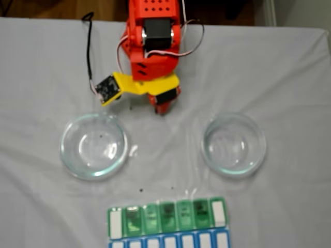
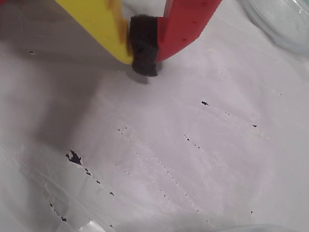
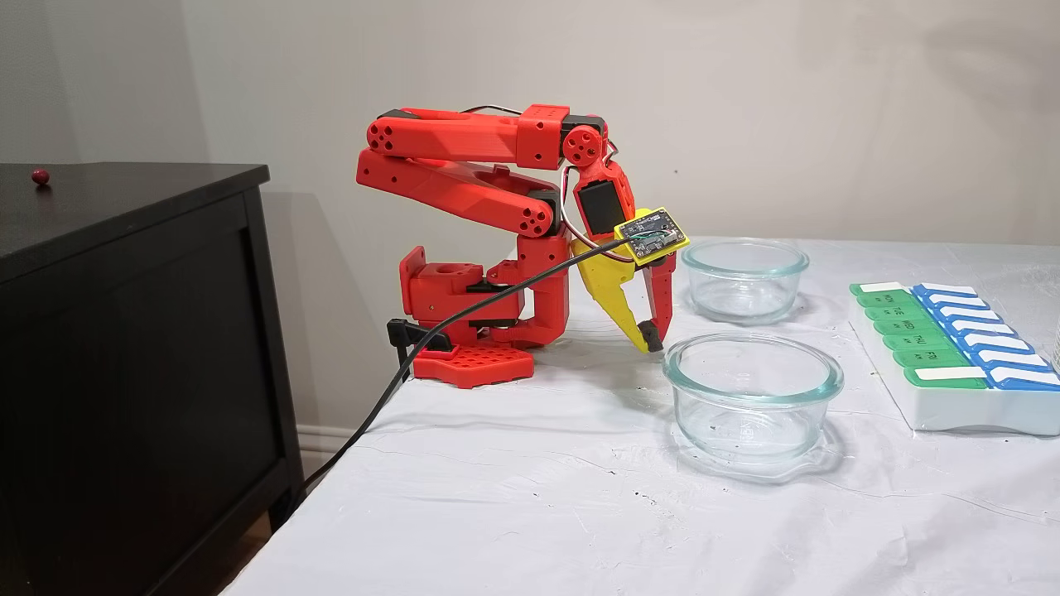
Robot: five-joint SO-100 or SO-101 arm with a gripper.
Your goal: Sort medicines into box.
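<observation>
My gripper [image 2: 144, 67] is shut, its yellow and red fingers meeting on a black pad with nothing held. It hangs just above the white cloth, between the two glass bowls and close to the arm's base [image 1: 161, 109] [image 3: 652, 339]. The box [image 1: 168, 217] lies flat at the table's near edge in a fixed view, with a green-lidded row and a blue-lidded row, all lids down [image 3: 936, 331]. Dim dark shapes show under some green lids; I cannot tell what they are. One tiny dark red ball [image 3: 40, 175] sits on the black cabinet, off the table.
Two round clear glass bowls [image 1: 93, 145] [image 1: 234, 144] stand on either side of the gripper, and both look empty. The nearer bowl [image 3: 752, 389] is right beside the fingertips. A black cable [image 3: 431, 331] runs off the table edge. The cloth has small dark specks.
</observation>
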